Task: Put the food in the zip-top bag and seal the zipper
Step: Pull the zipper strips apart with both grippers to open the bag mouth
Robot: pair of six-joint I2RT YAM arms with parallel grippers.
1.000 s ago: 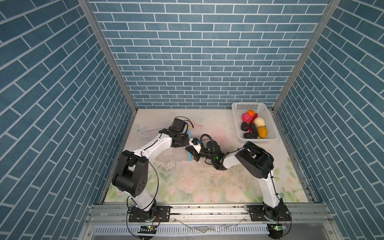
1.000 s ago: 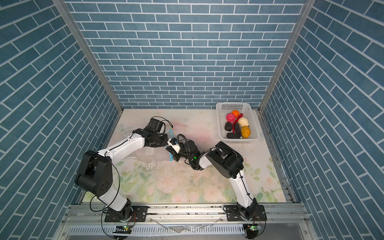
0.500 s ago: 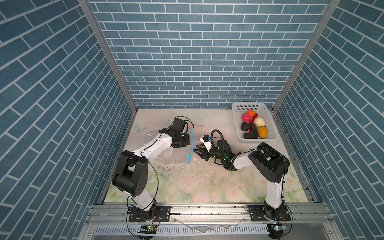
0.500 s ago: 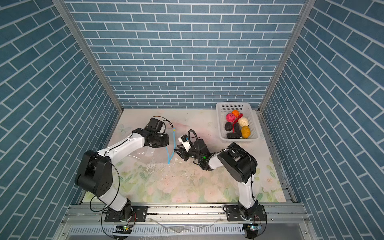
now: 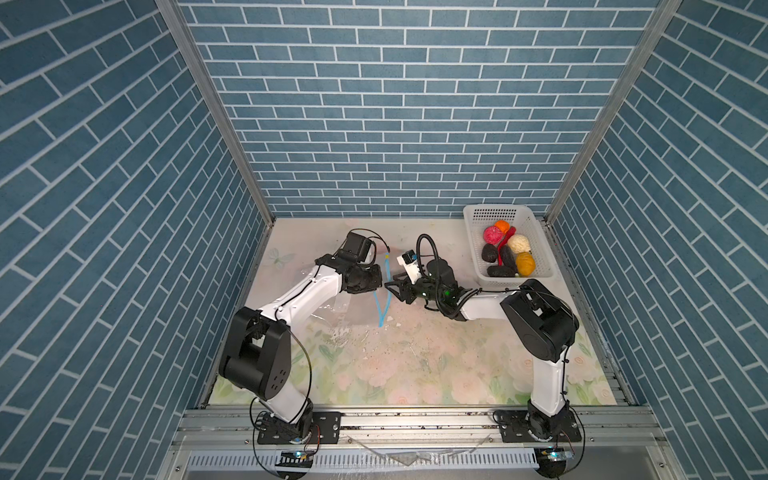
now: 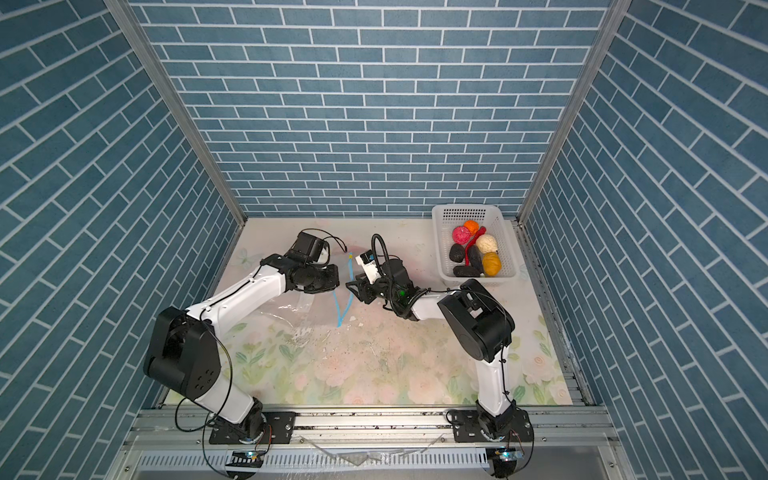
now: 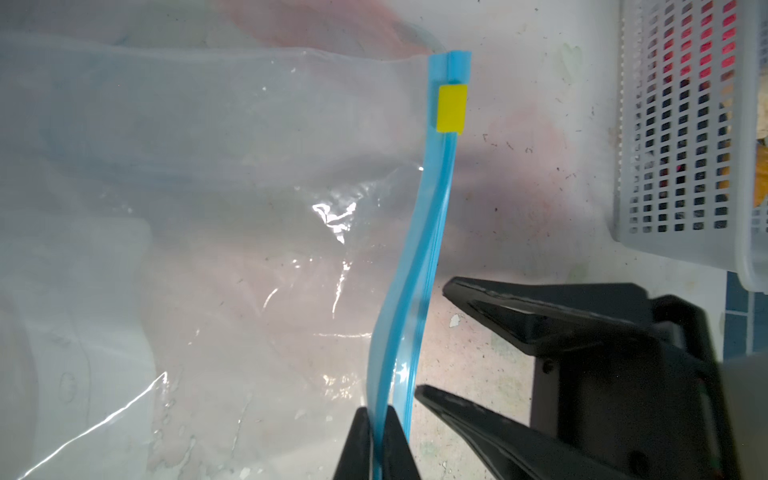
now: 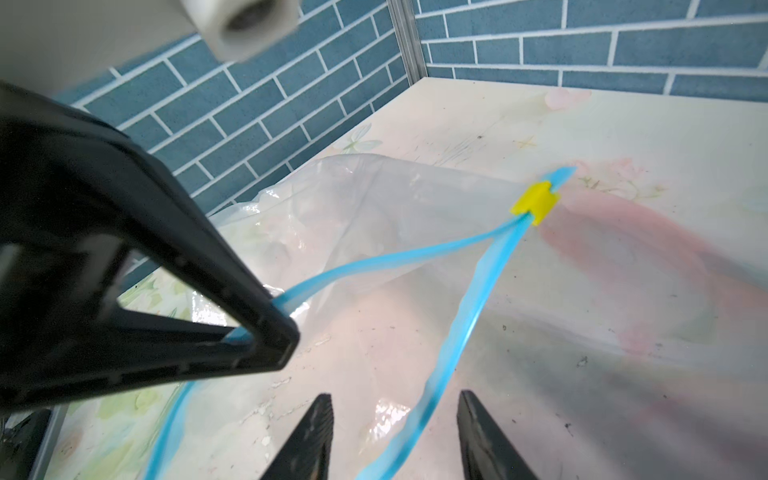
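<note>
1. table [image 5: 395, 374]: floral print, scuffed and crumb-speckled; spread beneath both grippers.
2. zip-top bag [image 7: 208, 208]: clear crinkled film with glossy highlights; lay flat under and behind the left gripper [image 7: 376, 415], mouth edge between the two grippers. Faint in both top views, plain in the wrist views.
3. basket [image 5: 494, 214]: white perforated plastic, well behind the right gripper [image 8: 395, 399]. Cut off at the frame edge in the left wrist view.
4. left gripper: black, clamped on one strip of the zipper [image 8: 478, 299].
5. right gripper: black tapered fingers parted, nothing held. Other strip passed between them; contact not discernible.
6. food [image 5: 508, 254]: knobbly pink, orange, cream, yellow-brown and black lumps, red chili; all in the basket, apart from both grippers. Only colour patches through the holes in the left wrist view.
7. zipper: light-blue. Split into a V in the right wrist view; two strips parting below the slider in the left wrist view.
8. slider [image 8: 535, 203]: yellow, boxy; at the zipper's end farthest from both grippers.
</note>
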